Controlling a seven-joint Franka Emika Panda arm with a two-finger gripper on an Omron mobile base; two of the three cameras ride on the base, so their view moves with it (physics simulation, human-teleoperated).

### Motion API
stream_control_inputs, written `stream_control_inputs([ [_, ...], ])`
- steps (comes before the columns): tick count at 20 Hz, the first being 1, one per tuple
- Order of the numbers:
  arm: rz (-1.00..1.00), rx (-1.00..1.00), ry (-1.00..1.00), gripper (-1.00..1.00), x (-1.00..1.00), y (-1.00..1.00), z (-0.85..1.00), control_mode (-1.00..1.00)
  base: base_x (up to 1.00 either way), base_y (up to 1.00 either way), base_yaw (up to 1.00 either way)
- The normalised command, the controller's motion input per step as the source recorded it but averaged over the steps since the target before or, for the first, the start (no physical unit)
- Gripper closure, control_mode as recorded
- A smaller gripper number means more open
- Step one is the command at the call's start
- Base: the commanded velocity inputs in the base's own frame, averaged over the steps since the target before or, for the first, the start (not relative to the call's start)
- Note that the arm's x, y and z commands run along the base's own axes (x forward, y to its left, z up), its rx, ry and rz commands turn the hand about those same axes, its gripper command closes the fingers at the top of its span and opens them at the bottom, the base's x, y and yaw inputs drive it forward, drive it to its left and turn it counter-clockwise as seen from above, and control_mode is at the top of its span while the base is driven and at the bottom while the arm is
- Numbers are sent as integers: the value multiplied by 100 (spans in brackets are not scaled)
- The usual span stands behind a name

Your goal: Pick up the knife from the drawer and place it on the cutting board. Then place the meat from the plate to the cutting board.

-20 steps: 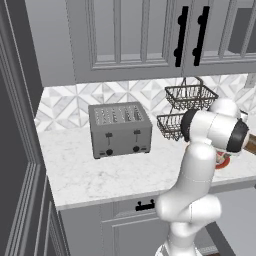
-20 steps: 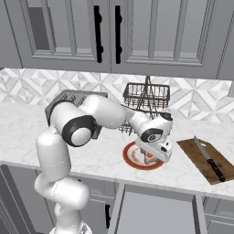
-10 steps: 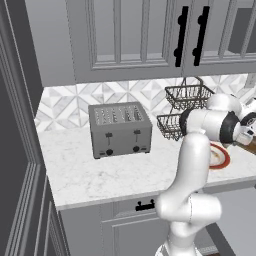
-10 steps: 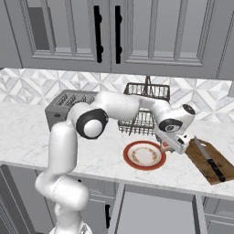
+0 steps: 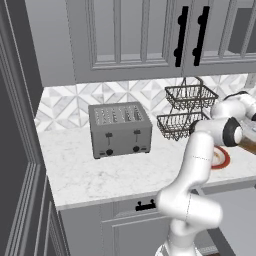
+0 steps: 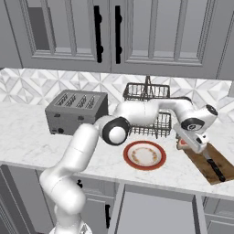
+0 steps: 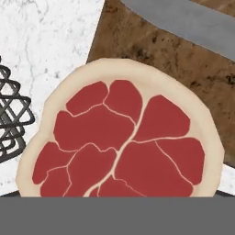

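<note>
The meat (image 7: 120, 140), red with pale fat lines and a cream rind, is held over the far left corner of the cutting board (image 6: 206, 161), partly over the white worktop (image 6: 27, 137). The arm reaches far right, its gripper (image 6: 192, 139) spread wide around the meat. The knife (image 6: 215, 167) rests on the board. The orange-rimmed plate (image 6: 144, 155) sits bare, left of the board.

My arm was extended far to my right, wrist bent downward; my gripper (image 6: 195, 140) hung low with jaws spread wide.
</note>
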Motion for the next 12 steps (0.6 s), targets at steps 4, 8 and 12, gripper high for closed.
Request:
stream_control_inputs([
  [4,-10,-16,-3,100,7,-8,-35,-100,0,0,0],
  [8,-10,-27,-6,100,18,0,-80,-100,0,0,0],
  [12,-14,-26,-18,100,16,0,-47,-100,0,0,0],
])
